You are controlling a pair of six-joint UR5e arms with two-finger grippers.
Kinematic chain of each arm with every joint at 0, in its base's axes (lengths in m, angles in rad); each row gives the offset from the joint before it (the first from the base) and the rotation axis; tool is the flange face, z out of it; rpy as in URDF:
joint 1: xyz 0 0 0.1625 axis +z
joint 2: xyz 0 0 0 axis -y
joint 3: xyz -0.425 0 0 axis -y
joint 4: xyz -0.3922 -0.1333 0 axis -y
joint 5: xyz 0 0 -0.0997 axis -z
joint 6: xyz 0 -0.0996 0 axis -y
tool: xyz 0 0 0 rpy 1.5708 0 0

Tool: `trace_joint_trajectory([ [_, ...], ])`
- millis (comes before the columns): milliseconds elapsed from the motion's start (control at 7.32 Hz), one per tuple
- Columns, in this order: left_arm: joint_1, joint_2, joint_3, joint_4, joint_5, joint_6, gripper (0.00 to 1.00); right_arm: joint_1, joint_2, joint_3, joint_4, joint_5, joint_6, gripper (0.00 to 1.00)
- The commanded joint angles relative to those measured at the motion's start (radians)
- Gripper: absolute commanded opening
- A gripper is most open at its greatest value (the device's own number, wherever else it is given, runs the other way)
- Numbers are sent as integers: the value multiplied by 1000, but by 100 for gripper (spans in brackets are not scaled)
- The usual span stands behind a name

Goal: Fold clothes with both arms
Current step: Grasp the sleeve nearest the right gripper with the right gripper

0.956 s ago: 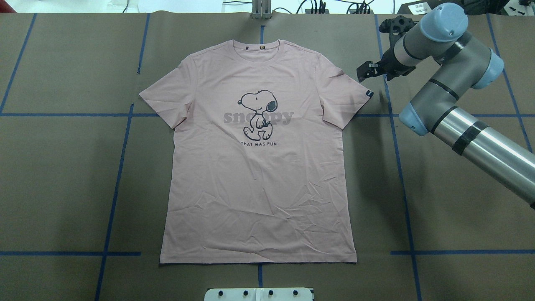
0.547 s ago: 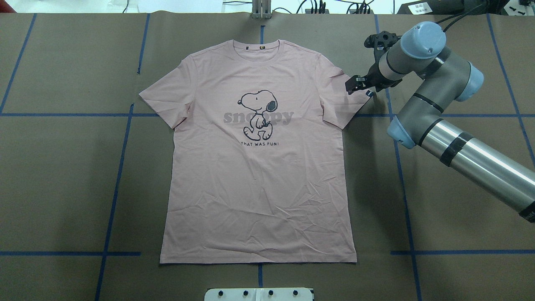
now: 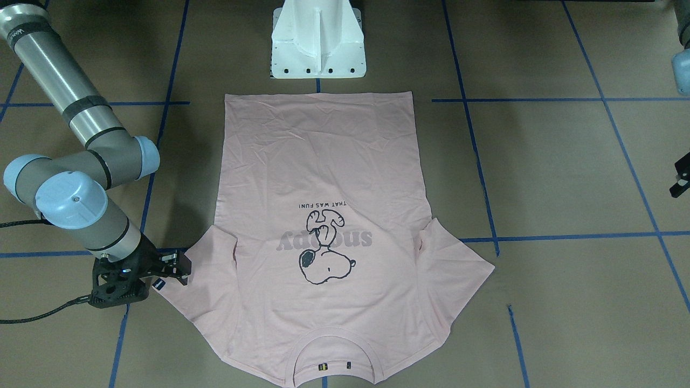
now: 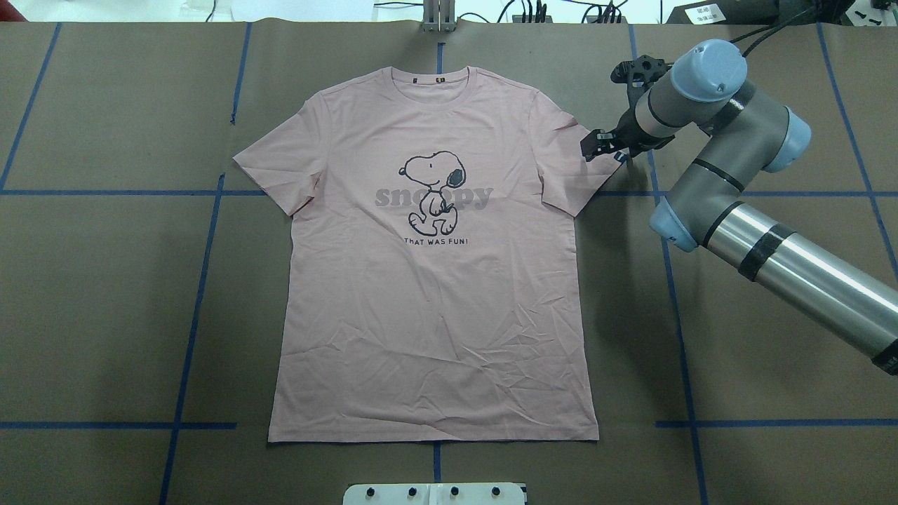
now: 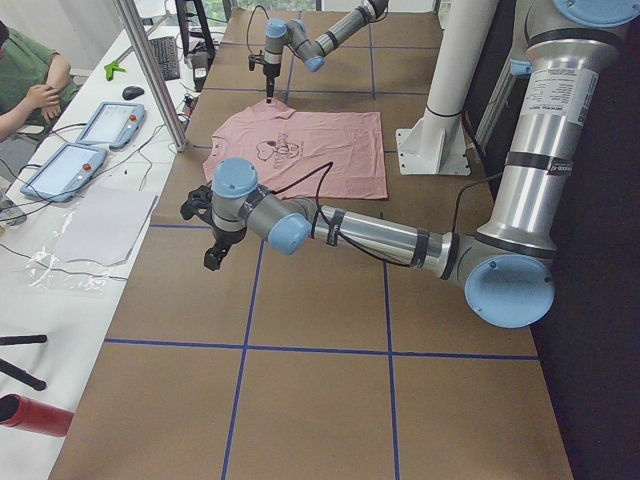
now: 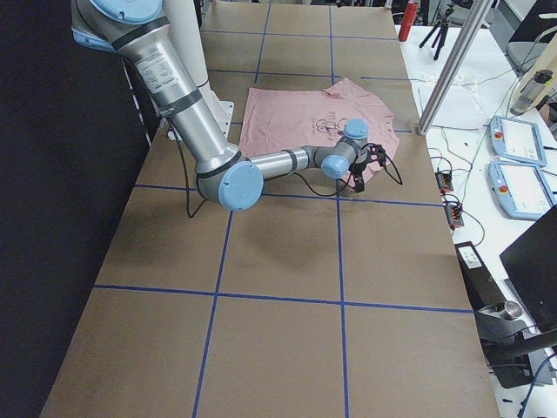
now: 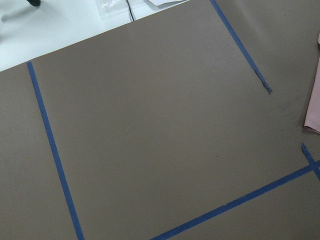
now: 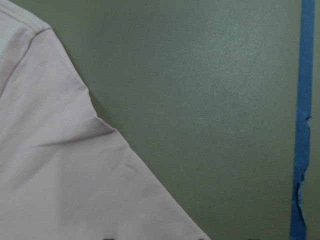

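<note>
The pale pink T-shirt (image 4: 435, 301) lies flat and face up on the brown table, collar toward the far edge and its dog print showing. My right gripper (image 4: 595, 146) sits low over the tip of the shirt's right sleeve, by the small black tag (image 3: 158, 284). Its jaws look open, and the front view shows the right gripper (image 3: 182, 269) at the sleeve's edge. The right wrist view shows sleeve cloth (image 8: 60, 165) beside bare table and blue tape. My left gripper (image 5: 213, 258) hangs over bare table well left of the shirt; whether it is open or shut is unclear.
The white pedestal base (image 3: 318, 40) stands at the shirt's hem side. Blue tape lines (image 4: 189, 330) cross the brown table. Beyond the far edge is a bench with tablets (image 5: 105, 125), a metal post (image 5: 150, 70) and a seated person (image 5: 30, 80).
My right gripper has swung left and down from beside the shirt onto the tip of the right sleeve. It has barely moved in the last half second. The shirt has not shifted.
</note>
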Motion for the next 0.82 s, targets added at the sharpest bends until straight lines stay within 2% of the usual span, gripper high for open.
trace_joint_trajectory([
  [0,0,1,-2,0,0,0,100,14,3,1,-31,3,-8,80],
  [547,0,1,0,0,0,0,100,0,3,0,-32,0,-7,75],
  [683,0,1,-2,0,0,0,100,-2,3,0,-32,1,-8,68],
])
